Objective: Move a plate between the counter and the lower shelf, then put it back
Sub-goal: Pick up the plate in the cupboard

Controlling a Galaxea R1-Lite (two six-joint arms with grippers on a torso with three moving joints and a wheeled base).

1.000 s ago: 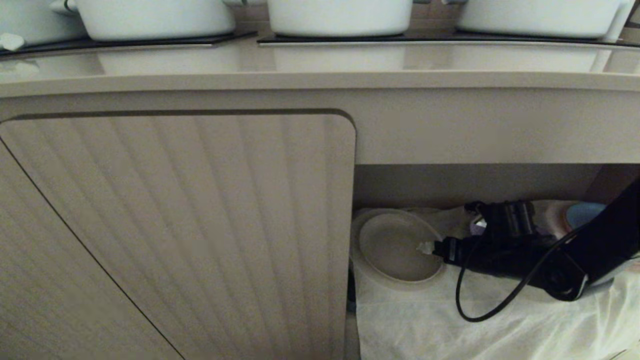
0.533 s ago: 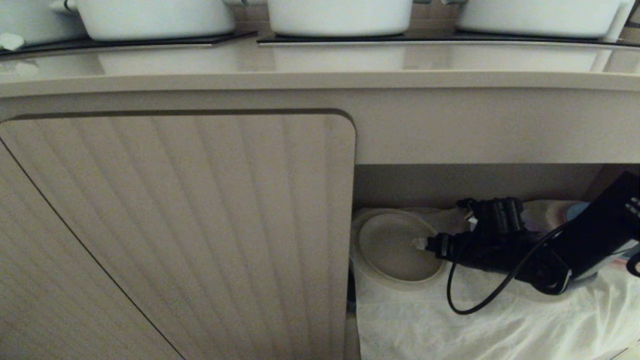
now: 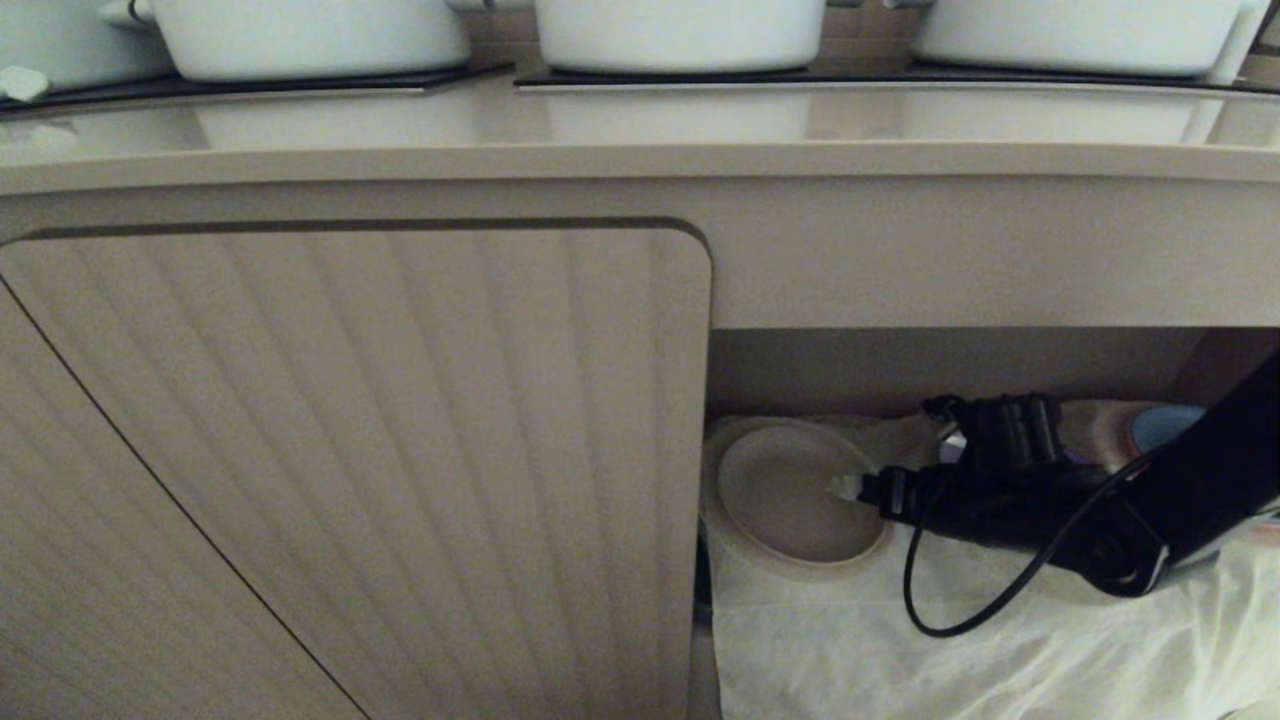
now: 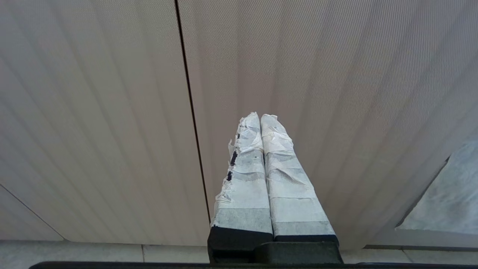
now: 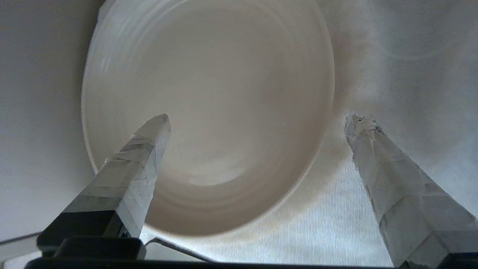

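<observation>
The cream plate (image 3: 785, 495) lies flat on the white cloth of the lower shelf (image 3: 850, 650), at the recess's left end beside the door edge. My right gripper (image 3: 850, 488) reaches in from the right, level, with its tips at the plate's right rim. In the right wrist view the plate (image 5: 224, 86) fills the middle and the right gripper (image 5: 257, 119) is open wide. One taped finger (image 5: 145, 149) hangs over the plate, the other (image 5: 377, 157) over the cloth beside it; nothing is gripped. My left gripper (image 4: 260, 116) is shut and empty, facing the ribbed door. The counter (image 3: 640, 125) runs above.
The ribbed cabinet door (image 3: 400, 450) stands just left of the plate. White pots (image 3: 680, 30) sit on the black hob panels. A blue plate (image 3: 1165, 425) lies at the shelf's right back. The arm's black cable (image 3: 925, 615) loops over the cloth.
The right arm swayed slightly left and then back; its tips stay at the plate's right rim. The plate has not moved.
</observation>
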